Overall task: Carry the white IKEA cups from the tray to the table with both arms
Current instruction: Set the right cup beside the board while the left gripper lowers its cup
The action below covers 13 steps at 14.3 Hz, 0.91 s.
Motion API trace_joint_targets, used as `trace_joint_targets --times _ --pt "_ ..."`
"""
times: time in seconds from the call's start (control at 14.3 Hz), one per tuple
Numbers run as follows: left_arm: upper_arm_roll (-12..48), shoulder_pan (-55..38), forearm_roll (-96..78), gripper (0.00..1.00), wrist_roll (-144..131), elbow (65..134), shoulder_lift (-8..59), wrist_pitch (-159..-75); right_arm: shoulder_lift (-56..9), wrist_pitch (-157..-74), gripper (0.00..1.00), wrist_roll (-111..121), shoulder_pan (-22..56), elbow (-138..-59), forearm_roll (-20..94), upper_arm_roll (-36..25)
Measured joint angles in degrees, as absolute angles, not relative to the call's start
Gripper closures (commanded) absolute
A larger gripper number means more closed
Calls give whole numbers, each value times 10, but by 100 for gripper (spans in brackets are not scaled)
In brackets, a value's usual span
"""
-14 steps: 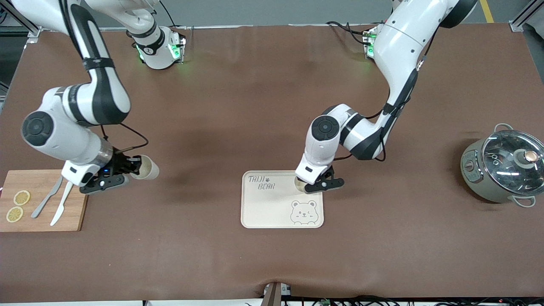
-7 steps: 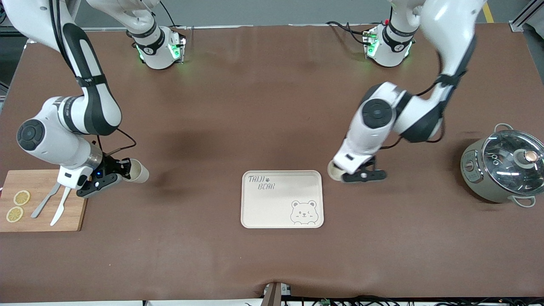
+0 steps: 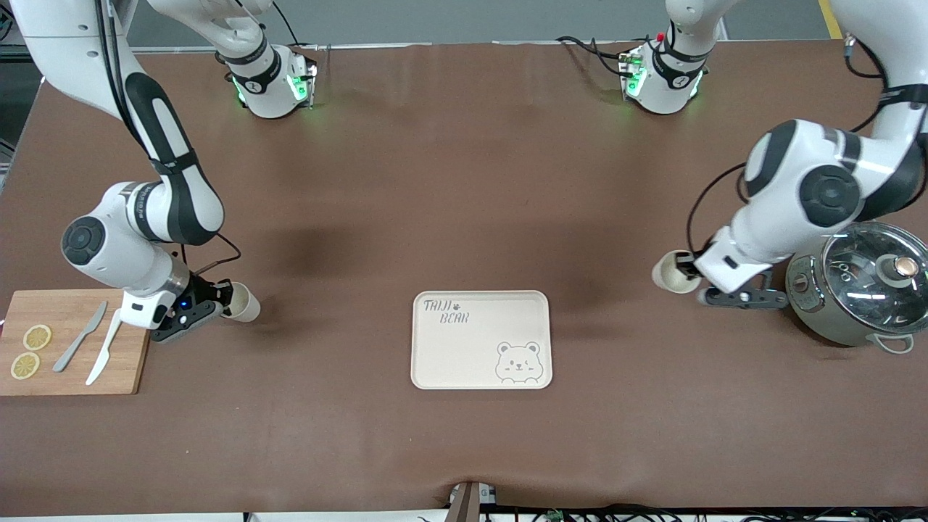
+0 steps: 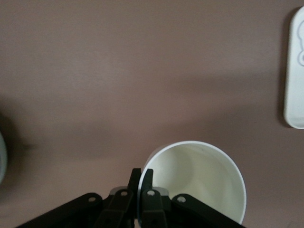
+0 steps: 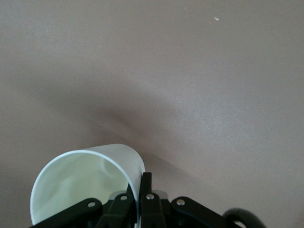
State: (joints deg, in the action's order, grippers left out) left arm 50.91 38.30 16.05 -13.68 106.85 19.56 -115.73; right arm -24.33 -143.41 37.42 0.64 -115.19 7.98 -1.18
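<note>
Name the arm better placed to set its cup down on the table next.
The right arm, being lower: the left pincer grips a cup beside the pot; the right pincer grips its cup beside the cutting board.

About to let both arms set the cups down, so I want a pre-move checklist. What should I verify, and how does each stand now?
1. Left gripper pinching its cup by the rim: ok.
2. Right gripper pinching its cup by the rim: ok.
3. Tray free of cups: ok.
4. Left cup apart from the pot: ok.
5. Right cup apart from the cutting board: ok.
6. Cups touching the table: not both yet.
</note>
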Motion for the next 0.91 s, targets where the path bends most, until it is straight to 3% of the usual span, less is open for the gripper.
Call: trace_joint_targets --times 0.35,0.63,0.7,0.77,0.84,0.91 --pt "509 424 160 100 -120 1077 203 -1180 -264 -1471 100 386 6 -1155 80 -11" --pt "509 461 185 100 -112 1148 210 -1312 -275 -1489 100 389 6 -1156 80 -10" --pt "509 470 191 100 -112 1172 212 -1342 -276 -1490 87 390 6 -1156 80 -10" --pt "509 476 192 100 -112 1189 213 -1359 -276 -1490 8 390 6 -1156 80 -10" --pt "509 480 192 100 -113 1200 213 -1366 -276 -1491 0 390 6 -1156 80 -9" --pt "509 482 192 100 -114 1208 213 -1368 -276 -1492 0 390 6 -1155 80 -9"
